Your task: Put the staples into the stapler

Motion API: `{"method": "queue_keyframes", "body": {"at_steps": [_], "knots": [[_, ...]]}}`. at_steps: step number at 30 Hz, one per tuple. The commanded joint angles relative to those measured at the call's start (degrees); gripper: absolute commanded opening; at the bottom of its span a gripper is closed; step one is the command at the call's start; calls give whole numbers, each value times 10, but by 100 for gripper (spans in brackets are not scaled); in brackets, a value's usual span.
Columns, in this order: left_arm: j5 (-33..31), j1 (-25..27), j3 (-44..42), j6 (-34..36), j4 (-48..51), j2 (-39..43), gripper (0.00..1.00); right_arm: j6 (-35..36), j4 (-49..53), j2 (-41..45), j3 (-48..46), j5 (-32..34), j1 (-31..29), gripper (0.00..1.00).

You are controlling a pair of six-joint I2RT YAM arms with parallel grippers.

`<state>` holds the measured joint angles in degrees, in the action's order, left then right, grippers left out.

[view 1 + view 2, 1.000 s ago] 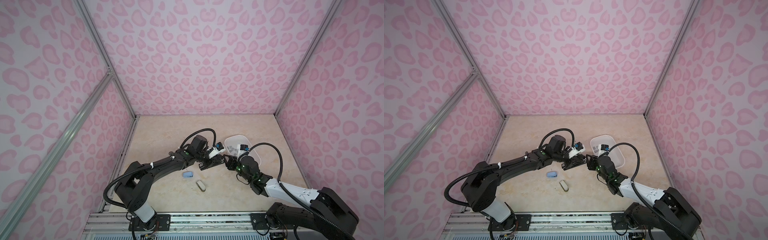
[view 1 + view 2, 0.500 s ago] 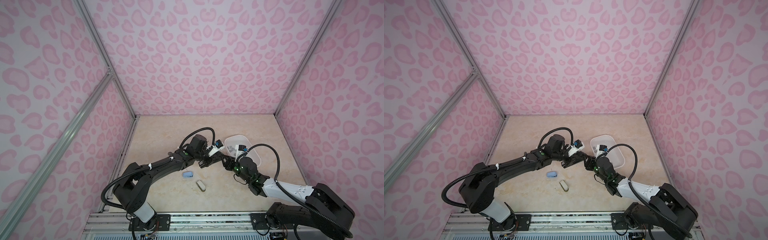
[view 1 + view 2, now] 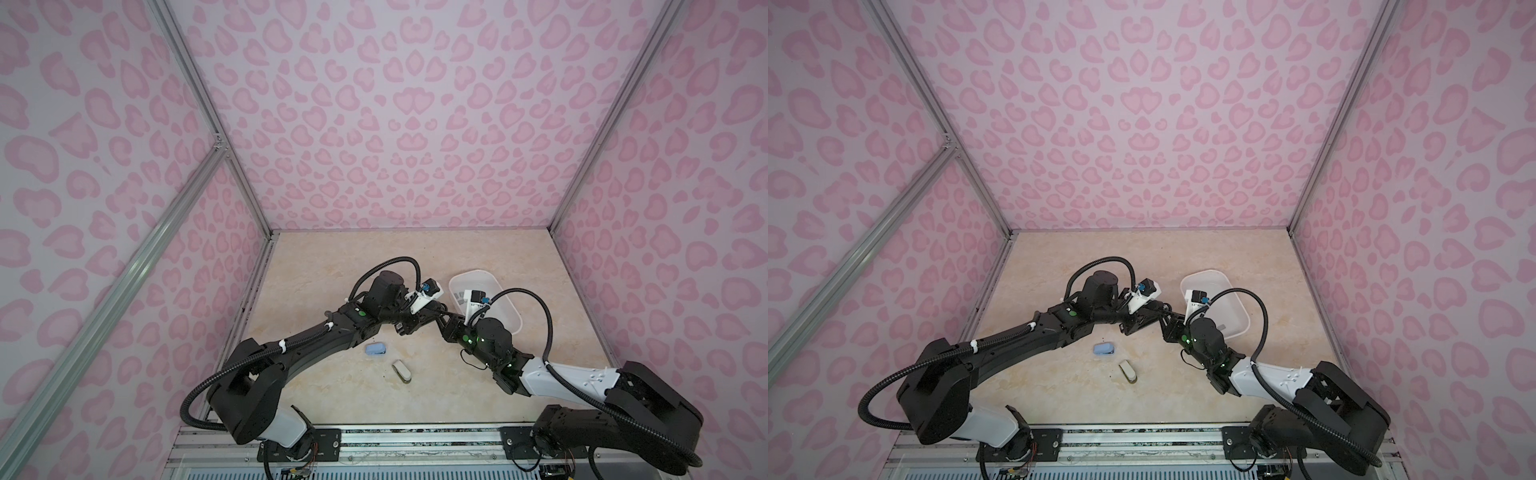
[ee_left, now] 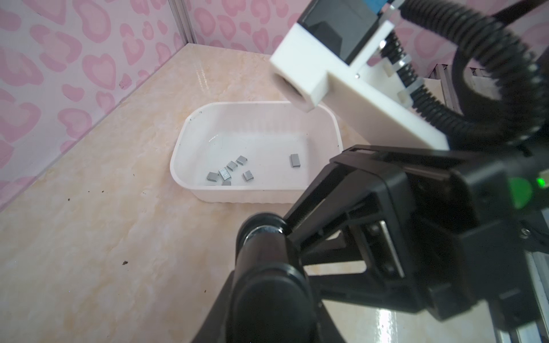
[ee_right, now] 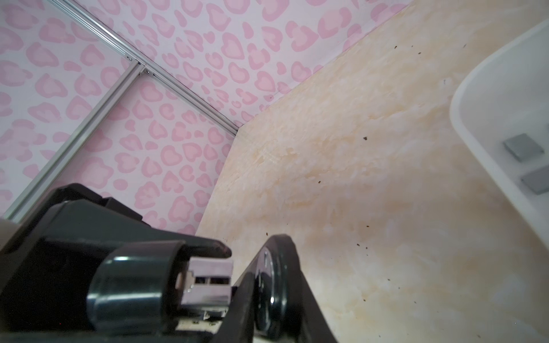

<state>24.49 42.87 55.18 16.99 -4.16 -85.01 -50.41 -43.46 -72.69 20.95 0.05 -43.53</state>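
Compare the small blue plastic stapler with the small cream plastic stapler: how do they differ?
Colour: the small blue plastic stapler against the small cream plastic stapler. Pose: blue lies nearly crosswise in both top views, cream slanted. Place: cream sits nearer the front rail than blue. Both are small and lie loose, ungripped.

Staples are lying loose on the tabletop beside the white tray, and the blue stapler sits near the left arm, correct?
Not quite: the staples lie inside the white tray, not on the tabletop beside it, as the left wrist view shows. The blue stapler does sit near the left arm.
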Motion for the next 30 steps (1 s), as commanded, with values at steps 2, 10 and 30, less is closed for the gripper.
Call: {"method": "queue_keyframes", "body": {"at_steps": [2, 10, 30], "knots": [[70, 3, -12, -18, -46, 36, 4, -14, -10, 15, -6, 47, -8, 20], [87, 2, -59, -34, -80, 101, 4, -17, -22, 66, -62, 153, -60, 0], [12, -5, -135, -48, -100, 202, 4, 7, 35, -1, -16, 71, -6, 38]]}}
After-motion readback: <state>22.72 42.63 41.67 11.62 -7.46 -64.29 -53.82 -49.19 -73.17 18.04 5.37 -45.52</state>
